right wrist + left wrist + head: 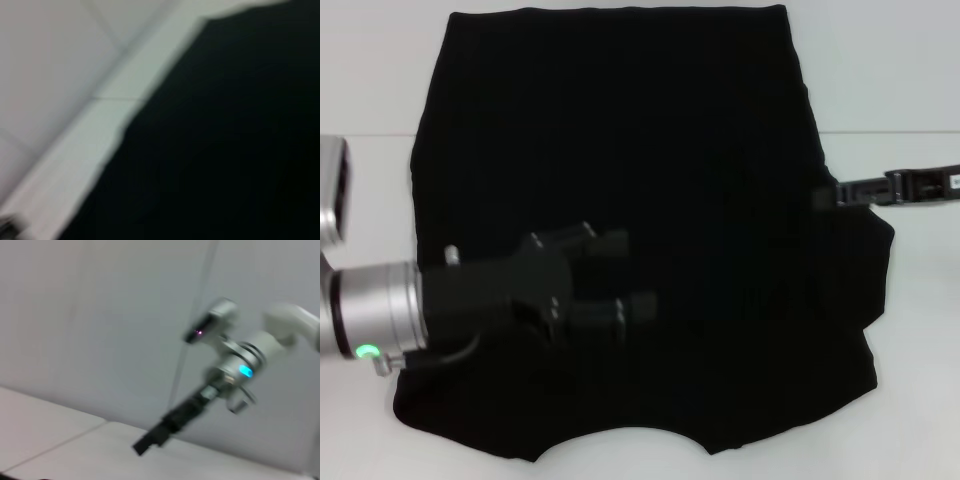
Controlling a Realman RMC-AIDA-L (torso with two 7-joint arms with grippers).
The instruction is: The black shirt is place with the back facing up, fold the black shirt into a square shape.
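Observation:
The black shirt (pixel 650 150) lies spread flat on the white table, its curved neck edge at the near side. My left gripper (pixel 632 275) reaches in from the left and hovers over the shirt's near-left part, open, with nothing between its fingers (pixel 617 243). My right gripper (pixel 828 196) comes in from the right and hovers over the shirt's right edge at about mid-height. The left wrist view shows the right gripper (pixel 148 441) farther off, low over the table. The shirt (pixel 225 140) fills most of the right wrist view, next to a strip of table.
The white table (pixel 900 330) shows bare on both sides of the shirt, with a seam line (pixel 890 132) running across behind it. A pale wall (pixel 100 315) stands behind the table.

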